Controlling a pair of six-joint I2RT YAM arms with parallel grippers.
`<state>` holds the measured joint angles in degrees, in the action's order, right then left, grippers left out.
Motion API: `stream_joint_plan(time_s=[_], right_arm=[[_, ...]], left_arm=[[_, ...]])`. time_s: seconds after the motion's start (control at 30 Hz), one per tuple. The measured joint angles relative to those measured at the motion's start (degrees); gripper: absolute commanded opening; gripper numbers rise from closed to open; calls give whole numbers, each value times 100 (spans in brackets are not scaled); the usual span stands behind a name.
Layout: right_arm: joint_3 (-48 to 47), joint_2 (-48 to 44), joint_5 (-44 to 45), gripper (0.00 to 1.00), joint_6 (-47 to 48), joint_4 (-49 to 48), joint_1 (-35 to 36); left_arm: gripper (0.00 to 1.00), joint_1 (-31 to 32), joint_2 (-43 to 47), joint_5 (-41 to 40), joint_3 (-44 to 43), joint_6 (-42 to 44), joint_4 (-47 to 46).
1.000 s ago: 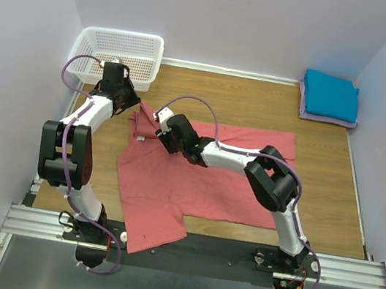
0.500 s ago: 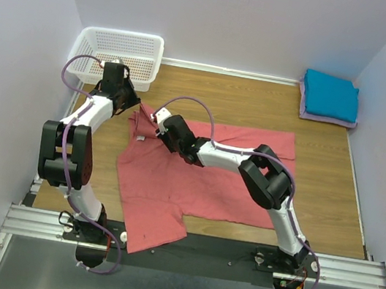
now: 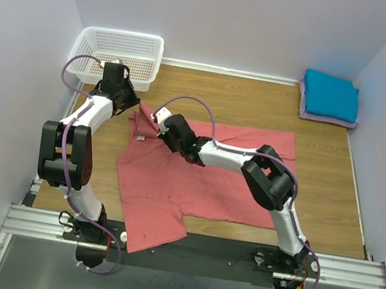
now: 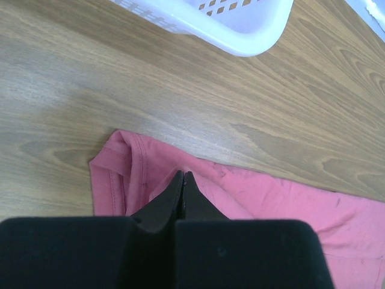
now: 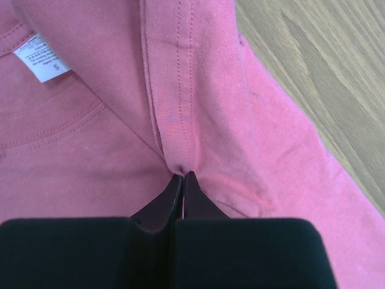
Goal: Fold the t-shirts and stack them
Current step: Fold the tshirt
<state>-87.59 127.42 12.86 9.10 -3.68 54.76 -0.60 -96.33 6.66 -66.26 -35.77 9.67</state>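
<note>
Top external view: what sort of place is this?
Probably a lab robot cell: plain pale walls box in a wooden tabletop, an aluminium mounting rail edges it, a salmon-pink cloth t-shirt lies spread.

We see a robot test cell in a lab rather than a home. Plain pale walls box in a wooden tabletop on three sides. Along the bottom of the frame runs a slotted aluminium rail with a black plate. Bolted there are a cabled left arm and right arm. A white plastic basket sits at upper left.
</note>
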Motion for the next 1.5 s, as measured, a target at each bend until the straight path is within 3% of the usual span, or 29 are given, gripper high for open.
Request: stream_joint_plan(time_s=[0.2, 0.5, 0.87, 1.33, 1.5], right_arm=[[254, -614, -184, 1, 46, 439, 0], [472, -1408, -811, 1, 114, 1128, 0], [850, -1609, -1475, 1, 236, 1956, 0], [1226, -1655, -1663, 2, 280, 2229, 0], [1270, -1655, -1665, 11, 282, 2256, 0]], left_arm=[[0, 0, 402, -24, 216, -7, 155], [0, 2, 1971, 81, 1478, -157, 376], [0, 26, 3888, 76, 2750, -505, 1130], [0, 31, 4107, 227, 3449, -942, 1491], [0, 35, 4511, 284, 3495, -1097, 1718]])
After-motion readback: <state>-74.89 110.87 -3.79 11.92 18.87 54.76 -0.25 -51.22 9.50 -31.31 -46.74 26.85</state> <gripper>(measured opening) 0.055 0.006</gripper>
